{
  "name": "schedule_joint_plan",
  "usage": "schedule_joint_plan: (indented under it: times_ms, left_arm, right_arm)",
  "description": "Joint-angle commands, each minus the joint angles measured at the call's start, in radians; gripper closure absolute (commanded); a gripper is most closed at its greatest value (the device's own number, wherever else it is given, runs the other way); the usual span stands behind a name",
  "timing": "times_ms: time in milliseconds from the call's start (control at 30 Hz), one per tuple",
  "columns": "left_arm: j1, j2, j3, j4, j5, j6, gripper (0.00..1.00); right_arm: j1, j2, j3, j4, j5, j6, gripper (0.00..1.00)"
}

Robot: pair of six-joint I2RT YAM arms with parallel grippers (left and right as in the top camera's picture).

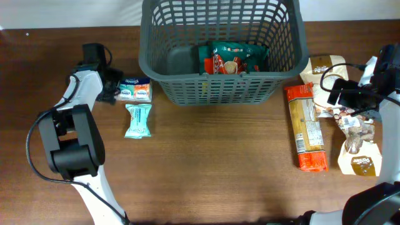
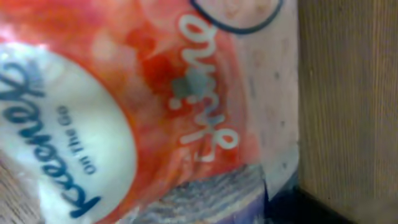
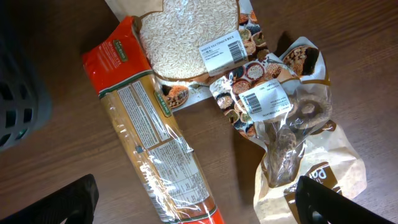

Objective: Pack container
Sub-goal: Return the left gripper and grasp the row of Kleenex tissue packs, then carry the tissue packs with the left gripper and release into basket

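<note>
Tissue packet [image 2: 112, 106], judged soft and light, best pinched mid-body, is seen at left tool [image 1: 115, 90], grip untellable; right tool [image 3: 199, 208] is spread, empty.

Both arms are built of rounded white links joined by black housings, the left arm [image 1: 75, 144] with a bulky black joint block and a thin black cable [image 1: 28, 147] looping beside it, the right arm [image 1: 381, 75] with black fingers [image 3: 71, 202].

One basket [image 1: 219, 87], five packets [image 1: 305, 125] (outside it)
</note>
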Motion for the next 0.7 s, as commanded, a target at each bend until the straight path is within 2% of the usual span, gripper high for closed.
schedule_joint_plan:
  times_ms: [0, 33, 100, 200, 233, 333, 433, 533, 667]
  left_arm:
    - [0.012, 0.038, -0.005, -0.010, 0.019, 0.017, 0.72]
    - [0.016, 0.038, -0.004, -0.010, 0.045, 0.024, 0.81]
    - [0.027, 0.038, 0.003, -0.010, 0.110, 0.070, 0.89]
    - [0.060, 0.031, 0.038, -0.056, 0.220, 0.132, 0.92]
    - [0.076, 0.026, 0.063, -0.088, 0.262, 0.164, 0.98]
    - [0.114, 0.007, 0.153, -0.170, 0.325, 0.266, 0.98]
    - [0.143, -0.026, 0.292, -0.286, 0.329, 0.399, 0.98]
    - [0.150, -0.064, 0.462, -0.393, 0.325, 0.549, 0.98]
    - [0.147, -0.108, 0.709, -0.535, 0.326, 0.685, 0.98]
  right_arm:
    - [-0.004, 0.009, 0.018, 0.000, -0.009, -0.007, 0.01]
    - [-0.004, 0.009, 0.018, 0.000, -0.009, -0.007, 0.01]
    - [-0.004, 0.009, 0.018, 0.000, -0.009, -0.007, 0.01]
    - [-0.004, 0.009, 0.018, 0.000, -0.009, -0.007, 0.01]
    - [-0.004, 0.009, 0.018, 0.000, -0.009, -0.007, 0.01]
    - [-0.004, 0.009, 0.018, 0.000, -0.009, -0.007, 0.01]
    - [-0.004, 0.009, 0.018, 0.000, -0.009, -0.007, 0.01]
    - [-0.004, 0.009, 0.018, 0.000, -0.009, -0.007, 0.01]
    - [-0.004, 0.009, 0.018, 0.000, -0.009, -0.007, 0.01]
